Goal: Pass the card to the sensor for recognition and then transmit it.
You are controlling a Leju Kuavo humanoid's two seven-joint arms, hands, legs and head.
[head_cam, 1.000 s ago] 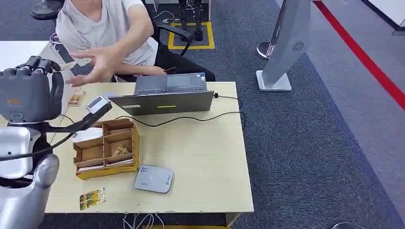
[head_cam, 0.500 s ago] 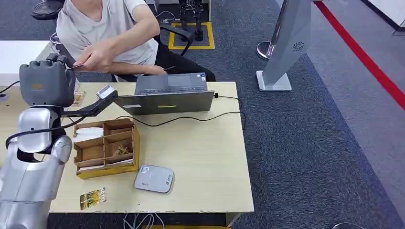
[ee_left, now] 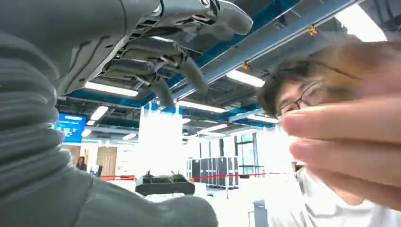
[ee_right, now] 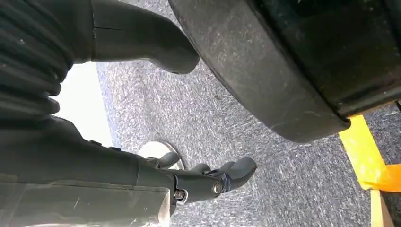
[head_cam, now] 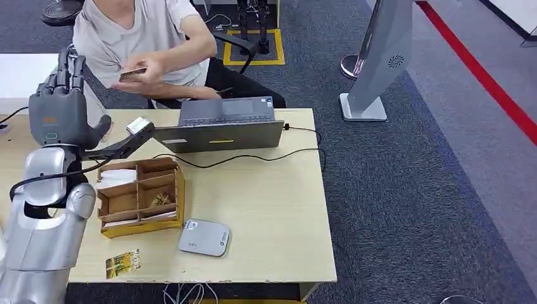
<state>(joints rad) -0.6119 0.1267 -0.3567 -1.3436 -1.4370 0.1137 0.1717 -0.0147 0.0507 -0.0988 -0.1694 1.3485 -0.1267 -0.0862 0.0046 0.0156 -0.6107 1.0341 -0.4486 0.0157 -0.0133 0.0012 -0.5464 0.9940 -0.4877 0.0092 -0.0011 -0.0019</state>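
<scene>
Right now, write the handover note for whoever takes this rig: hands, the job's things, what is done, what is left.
Left hand: raised over the table's far left corner, fingers spread upward, holding nothing.
Right hand: hanging down by the floor, nothing in it.
Card: in the seated person's hand, above the laptop. The handover looks done.
Grey sensor: flat on the table, beside the cardboard box.
A second card lies near the table's front edge.
Left: nothing for that card; probably lower the left arm.
</scene>
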